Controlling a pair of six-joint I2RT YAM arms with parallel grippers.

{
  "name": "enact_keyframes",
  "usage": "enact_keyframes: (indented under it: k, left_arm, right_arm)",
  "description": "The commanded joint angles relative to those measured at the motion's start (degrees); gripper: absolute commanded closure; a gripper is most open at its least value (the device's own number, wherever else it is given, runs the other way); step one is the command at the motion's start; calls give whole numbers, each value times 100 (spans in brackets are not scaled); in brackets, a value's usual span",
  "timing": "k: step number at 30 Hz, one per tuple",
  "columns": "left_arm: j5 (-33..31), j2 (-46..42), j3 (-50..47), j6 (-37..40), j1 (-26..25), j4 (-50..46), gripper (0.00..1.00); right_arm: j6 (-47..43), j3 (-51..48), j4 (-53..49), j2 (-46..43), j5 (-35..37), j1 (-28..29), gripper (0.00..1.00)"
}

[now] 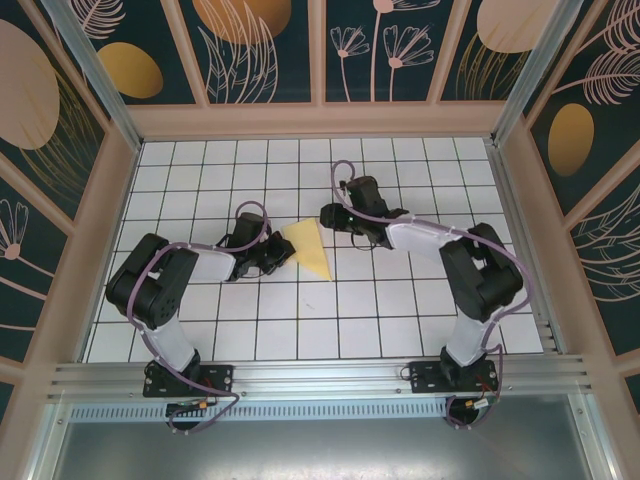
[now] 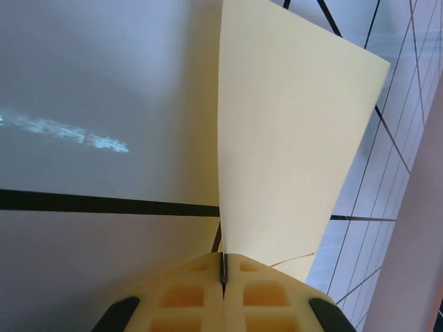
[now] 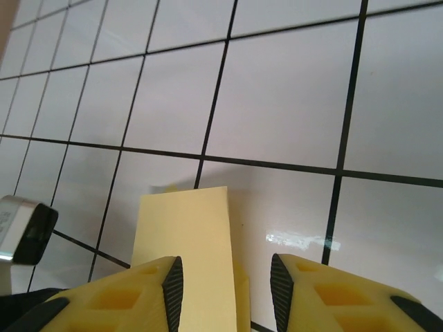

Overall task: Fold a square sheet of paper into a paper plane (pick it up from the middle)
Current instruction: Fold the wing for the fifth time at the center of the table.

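Observation:
The yellow sheet of paper (image 1: 312,250) is folded into a pointed wedge and stands up off the white tiles at the table's middle. My left gripper (image 1: 285,252) is at its left edge, shut on the paper. In the left wrist view the jaws (image 2: 223,273) meet on the thin edge, and the sheet (image 2: 291,138) fans upward from them. My right gripper (image 1: 328,215) is at the paper's far tip, open. In the right wrist view the folded paper (image 3: 187,249) rises between the fingers (image 3: 226,294), close to the left pad (image 3: 173,290), with a clear gap to the right pad.
The table (image 1: 400,310) is white tiles with black grid lines. Wood-framed patterned walls (image 1: 320,118) close it in at the back and both sides. A metal rail (image 1: 320,375) runs along the near edge, where both arm bases are mounted.

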Motion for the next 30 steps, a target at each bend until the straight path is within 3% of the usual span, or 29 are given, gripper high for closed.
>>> enact_keyframes:
  k: [1, 4, 11, 30]
  left_arm:
    - [-99, -180, 101, -2, -47, -193, 97]
    - [-51, -202, 107, -87, -41, -182, 97]
    - [51, -551, 131, -242, -42, -192, 96]
    - [92, -502, 333, -314, -46, -331, 95]
  right_arm:
    - [-815, -693, 780, -517, 678, 371, 58]
    - [-1403, -1316, 1331, -907, 1301, 873, 59]
    - [-2338, -1991, 2087, -1046, 1542, 1526, 62]
    - [-3445, -1859, 3185, 177, 1704, 2082, 68]
